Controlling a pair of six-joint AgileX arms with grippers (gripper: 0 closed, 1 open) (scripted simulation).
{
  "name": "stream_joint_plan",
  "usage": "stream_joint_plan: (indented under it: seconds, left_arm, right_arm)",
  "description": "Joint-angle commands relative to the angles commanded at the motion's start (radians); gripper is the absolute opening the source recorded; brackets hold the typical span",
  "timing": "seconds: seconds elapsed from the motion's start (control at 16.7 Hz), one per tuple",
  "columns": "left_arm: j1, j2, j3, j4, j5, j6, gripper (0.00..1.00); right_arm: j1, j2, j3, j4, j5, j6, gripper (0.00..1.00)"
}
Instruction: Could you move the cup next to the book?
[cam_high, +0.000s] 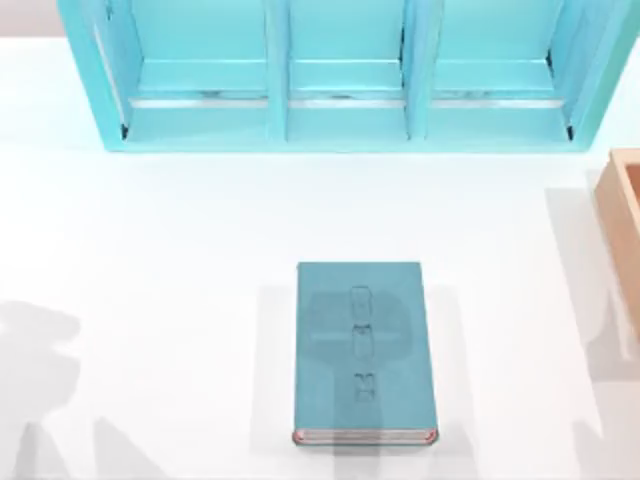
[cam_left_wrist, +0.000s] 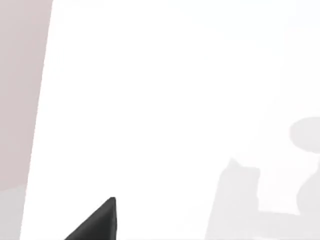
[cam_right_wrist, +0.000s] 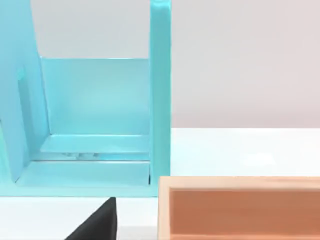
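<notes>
1. Near the table's (cam_high: 180, 230) front edge, centred, lies the book (cam_high: 363, 350), flat, with bare tabletop on both sides.
2. Behind it, well apart, stands the shelf unit (cam_high: 345, 75); a wooden box (cam_high: 625, 215) sits at the right edge.
3. Whether either gripper's fingers are open or closed, I cannot tell; perhaps a fingertip shows in each wrist view.

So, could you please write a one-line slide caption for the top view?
Teal book lying flat on the white table, before a light-blue shelf unit.

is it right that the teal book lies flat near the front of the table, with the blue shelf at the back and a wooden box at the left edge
Not quite. The wooden box sits at the table's right edge, as the top view shows. The rest holds: the book lies flat near the front, and the blue shelf stands at the back.
</notes>
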Motion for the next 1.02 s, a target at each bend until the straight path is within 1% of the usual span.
stream_joint_plan:
  seconds: [0.24,0.6,0.84,1.02]
  left_arm:
    - [0.129,0.304,0.188,-0.237,0.000,0.371,1.00]
    - [0.332,0.768,0.508,-0.575,0.006,0.987,1.00]
    - [0.450,1.009,0.736,-0.736,0.010,1.366,1.00]
    - [0.522,1.134,0.895,-0.811,0.013,1.602,1.00]
  right_arm:
    - [0.000,0.000,0.000,0.000,0.000,0.000,1.00]
    - [0.000,0.000,0.000,0.000,0.000,0.000,1.00]
    - [0.000,0.000,0.000,0.000,0.000,0.000,1.00]
    - [0.000,0.000,0.000,0.000,0.000,0.000,1.00]
